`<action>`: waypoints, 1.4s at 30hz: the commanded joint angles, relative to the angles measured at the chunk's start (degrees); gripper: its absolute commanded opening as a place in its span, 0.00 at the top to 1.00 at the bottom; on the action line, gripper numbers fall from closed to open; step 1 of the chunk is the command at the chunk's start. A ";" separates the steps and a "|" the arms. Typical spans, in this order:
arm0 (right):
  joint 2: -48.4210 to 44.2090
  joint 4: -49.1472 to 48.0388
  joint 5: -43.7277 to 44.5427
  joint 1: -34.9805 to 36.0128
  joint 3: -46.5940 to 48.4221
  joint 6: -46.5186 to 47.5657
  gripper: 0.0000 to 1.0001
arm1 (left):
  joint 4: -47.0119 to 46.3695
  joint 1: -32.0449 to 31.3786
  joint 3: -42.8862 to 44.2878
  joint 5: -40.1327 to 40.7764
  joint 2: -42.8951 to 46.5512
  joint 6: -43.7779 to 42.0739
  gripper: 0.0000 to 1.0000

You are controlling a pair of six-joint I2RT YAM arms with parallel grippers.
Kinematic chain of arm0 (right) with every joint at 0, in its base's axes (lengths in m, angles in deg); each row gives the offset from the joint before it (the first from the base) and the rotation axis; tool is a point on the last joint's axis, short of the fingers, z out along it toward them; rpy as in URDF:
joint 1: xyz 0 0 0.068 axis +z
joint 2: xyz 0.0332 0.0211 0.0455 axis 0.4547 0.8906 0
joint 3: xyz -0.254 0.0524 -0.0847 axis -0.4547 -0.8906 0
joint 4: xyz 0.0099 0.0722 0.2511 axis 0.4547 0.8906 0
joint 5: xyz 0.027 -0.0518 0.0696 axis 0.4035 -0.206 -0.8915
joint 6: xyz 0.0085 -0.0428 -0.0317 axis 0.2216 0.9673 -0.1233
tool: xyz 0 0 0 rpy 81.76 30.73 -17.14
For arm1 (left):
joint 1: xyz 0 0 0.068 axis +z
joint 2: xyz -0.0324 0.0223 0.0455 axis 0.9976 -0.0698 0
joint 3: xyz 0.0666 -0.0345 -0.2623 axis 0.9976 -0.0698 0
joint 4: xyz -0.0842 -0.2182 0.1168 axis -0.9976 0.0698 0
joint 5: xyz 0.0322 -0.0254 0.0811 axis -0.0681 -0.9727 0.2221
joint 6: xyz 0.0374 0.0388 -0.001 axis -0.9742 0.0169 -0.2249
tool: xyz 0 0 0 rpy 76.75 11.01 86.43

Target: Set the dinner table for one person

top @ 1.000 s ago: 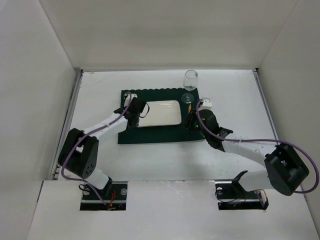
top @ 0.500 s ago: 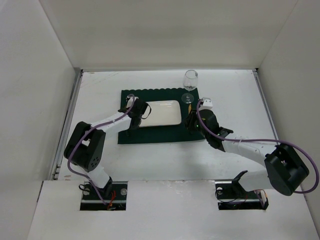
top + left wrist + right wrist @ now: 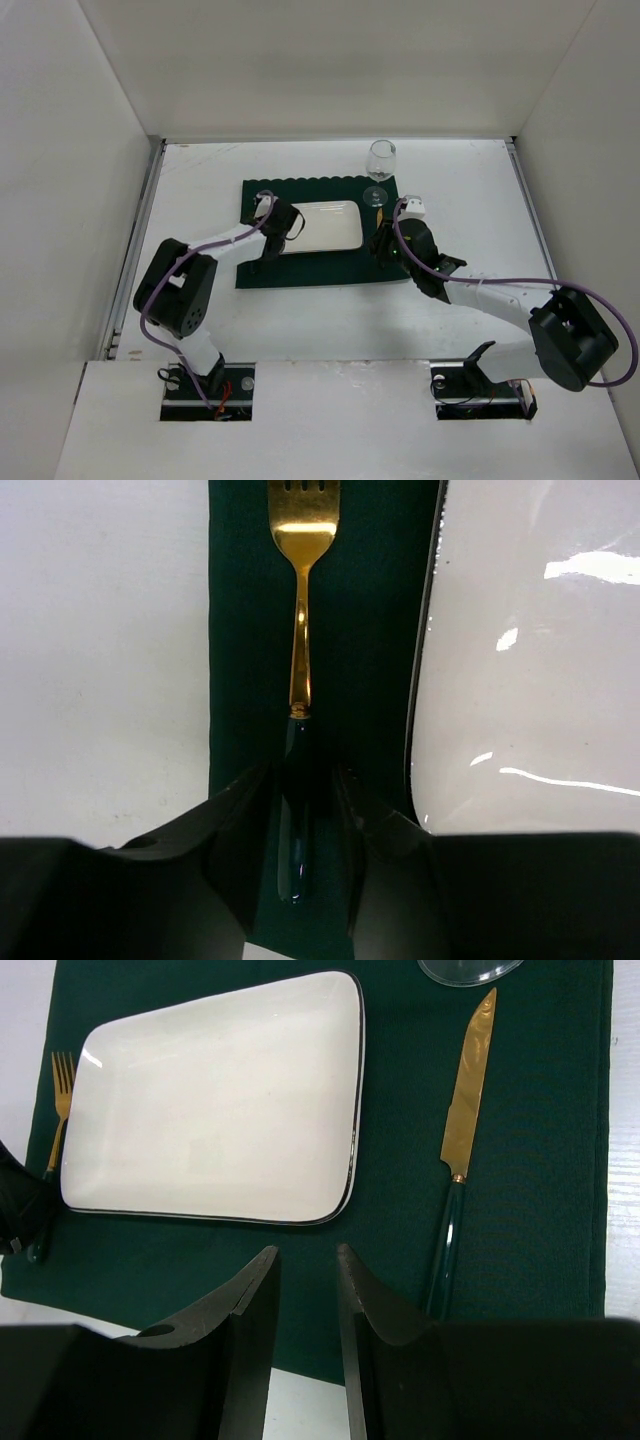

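Two grippers: left gripper (image 3: 300, 780) is down low over the left strip of the placemat (image 3: 300, 272). The right gripper (image 3: 305, 1290) hovers at the mat's near right.
Dinner table: the dinner table (image 3: 200, 170) is the white surface under everything. It has a rail down each side, and the mat sits around its middle.
Plate: the plate (image 3: 215, 1100) is white and rectangular, centred on the mat.
Fork: the fork (image 3: 300, 630) lies flat on the mat with its gold tines pointing away. It is just beside the plate's left edge, not touching. Its dark handle runs back between the left fingers.
Knife: the knife (image 3: 462, 1150) lies right of the plate, with its blade tip up by the glass.
Wine glass: the wine glass (image 3: 381, 160) stands upright at the mat's far right corner.
Left grip: the fingers straddle the handle with a dark sliver on each side. That reads as let go rather than pinching, though dark on dark makes it a close call.
Right grip: the fingers are apart with nothing between them.
Step in hand: this looks like the tail end of laying the fork, with release and lift-off next.
Doing it well: lift straight up with the fingers kept wide, so neither pad drags the handle. Avoid any sideways swing toward the plate rim.
Risk: a nudge could skew the fork or ride it onto the plate.
Progress: plate, fork, knife and glass are all laid, so the setting looks close to finished.
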State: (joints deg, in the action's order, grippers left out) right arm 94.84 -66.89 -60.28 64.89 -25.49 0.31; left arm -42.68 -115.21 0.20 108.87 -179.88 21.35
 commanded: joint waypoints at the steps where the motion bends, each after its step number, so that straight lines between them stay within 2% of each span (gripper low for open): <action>1: -0.62 -3.33 -0.22 -0.36 -0.12 -0.23 0.65 | -0.09 -0.71 0.30 1.19 3.80 -0.68 0.70; 4: -0.88 -3.33 -0.14 -0.36 -0.21 -0.23 0.65 | -0.09 -1.06 -0.05 1.28 6.43 -0.41 0.64; 11: -1.76 -3.68 1.44 -0.63 -0.82 -0.32 0.65 | -0.44 -0.98 -1.89 1.46 17.50 3.62 0.61; 16: -7.02 -5.78 5.39 -1.50 -3.89 -0.49 0.81 | -4.04 0.34 -7.50 0.84 30.94 8.80 0.57; 20: -13.35 -7.98 9.17 -4.22 -8.02 -2.68 0.87 | -4.31 2.97 -13.48 1.01 40.43 14.51 0.54; 24: -19.85 -11.76 10.15 -9.57 -13.64 -6.72 0.76 | -3.43 7.71 -20.42 0.14 49.92 20.93 0.51; 28: -23.82 -14.48 10.06 -15.99 -18.57 -11.38 0.54 | 0.43 12.37 -25.09 -1.62 58.89 24.36 0.49; 30: -23.47 -15.10 9.45 -18.63 -19.63 -12.79 0.47 | 3.24 13.69 -26.32 -1.97 61.80 26.56 0.47; 35: -21.80 -14.84 9.27 -21.63 -20.69 -16.22 0.41 | 8.70 16.86 -27.64 -1.71 64.80 28.85 0.43; 42: -27.07 -13.70 11.38 -22.60 -22.44 -17.01 0.39 | 6.60 18.88 -31.07 -2.06 67.27 32.19 0.42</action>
State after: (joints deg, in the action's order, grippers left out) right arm 69.99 -77.42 -50.88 42.60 -47.42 -15.39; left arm -35.64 -97.22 -29.81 107.21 -113.11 51.28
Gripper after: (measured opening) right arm 0.609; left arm 0.578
